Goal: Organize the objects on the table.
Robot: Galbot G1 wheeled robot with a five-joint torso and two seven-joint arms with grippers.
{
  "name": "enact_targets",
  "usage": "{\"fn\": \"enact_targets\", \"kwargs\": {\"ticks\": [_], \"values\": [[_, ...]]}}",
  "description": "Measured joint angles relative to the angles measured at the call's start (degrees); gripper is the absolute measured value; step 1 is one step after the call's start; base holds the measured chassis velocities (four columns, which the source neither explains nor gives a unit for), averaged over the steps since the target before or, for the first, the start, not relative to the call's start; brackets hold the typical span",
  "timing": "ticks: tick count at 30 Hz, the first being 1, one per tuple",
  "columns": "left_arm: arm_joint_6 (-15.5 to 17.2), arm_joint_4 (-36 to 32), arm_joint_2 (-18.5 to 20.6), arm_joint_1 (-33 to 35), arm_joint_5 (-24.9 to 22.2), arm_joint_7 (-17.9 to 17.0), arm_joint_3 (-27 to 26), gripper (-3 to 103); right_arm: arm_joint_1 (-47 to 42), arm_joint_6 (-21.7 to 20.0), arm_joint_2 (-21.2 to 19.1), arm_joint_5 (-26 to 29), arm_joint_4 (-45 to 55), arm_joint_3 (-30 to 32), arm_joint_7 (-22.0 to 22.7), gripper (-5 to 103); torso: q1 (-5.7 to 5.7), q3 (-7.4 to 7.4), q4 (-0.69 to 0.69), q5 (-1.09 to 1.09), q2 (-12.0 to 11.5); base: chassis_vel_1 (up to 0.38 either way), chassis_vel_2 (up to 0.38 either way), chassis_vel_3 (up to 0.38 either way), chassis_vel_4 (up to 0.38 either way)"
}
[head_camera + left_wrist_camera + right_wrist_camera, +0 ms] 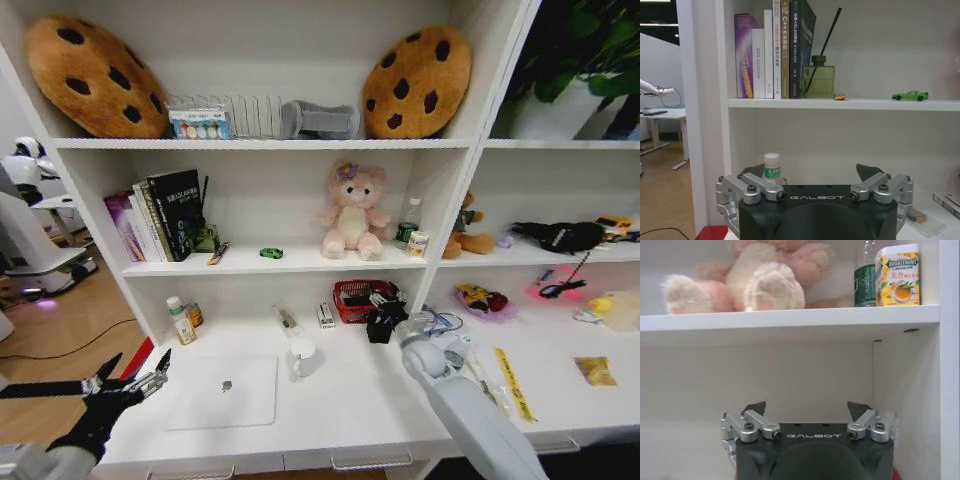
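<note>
Laptop (222, 391), thin and silver with a small logo on its closed lid, lies flat at the lower left of the head view on the white table (360, 400), near the table's front edge. Just to its right stands a white mug (302, 357), close beside the laptop's upper right corner. The tiny green toy car (271, 253) sits on the shelf above, left of centre in the head view, and shows again at the right of the left wrist view (910, 95) on the same shelf board. A small toy skateboard lies on that shelf to the left of the car, beside a row of upright books (160, 217) and a green diffuser bottle (818, 80) with a dark reed.

The left gripper (128, 382) hovers at the lower left of the head view, off the table's left end and just left of the laptop, its fingers (756, 190) spread apart and holding nothing. The right gripper (383, 322) reaches in at centre right, above the table's back part and just beside a red mesh basket (352, 299); its fingers (756, 424) are also apart and empty.

A pink plush bear (352, 212) sits on the shelf above the right gripper, with a bottle and a yellow tin (898, 275) to its right. Two cookie-shaped cushions (92, 75) occupy the top shelf. A small bottle with a green label (772, 167) stands at the table's back left.
</note>
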Motion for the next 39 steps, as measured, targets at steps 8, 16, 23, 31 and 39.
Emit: {"fn": "enact_targets", "kwargs": {"ticks": [8, 16, 23, 31, 39], "values": [[0.00, 0.00, 0.00, 0.00, 0.00, 0.00, 0.00, 100, -22.94, 2.17, 0.52, -4.14, 15.74, 9.96, 0.15, 100, 0.00, 0.00, -0.05, 0.00, 0.00, 0.000, 0.000, 0.000, 0.000], [0.00, 0.00, 0.00, 0.00, 0.00, 0.00, 0.00, 100, -44.66, 5.92, 6.10, -12.08, 25.35, 19.07, -2.81, 100, -0.01, 0.00, -0.02, 0.01, 0.01, 0.000, 0.000, 0.000, 0.000], [0.00, 0.00, 0.00, 0.00, 0.00, 0.00, 0.00, 100, -48.53, 5.16, 10.33, -14.72, 26.98, 20.80, -3.61, 100, -0.01, 0.01, -0.02, 0.01, 0.00, 0.000, 0.000, 0.000, 0.000], [0.00, 0.00, 0.00, 0.00, 0.00, 0.00, 0.00, 100, -48.25, 5.38, 14.45, -17.32, 28.81, 19.57, -3.74, 100, 0.00, 0.01, -0.01, 0.00, 0.00, -0.022, -0.022, 0.018, 0.020], [0.00, 0.00, 0.00, 0.00, 0.00, 0.00, 0.00, 100, -47.95, 5.90, 17.11, -19.56, 28.43, 18.81, -3.96, 100, 0.01, 0.02, -0.03, 0.03, -0.01, -0.171, -0.160, 0.145, 0.148]]}}
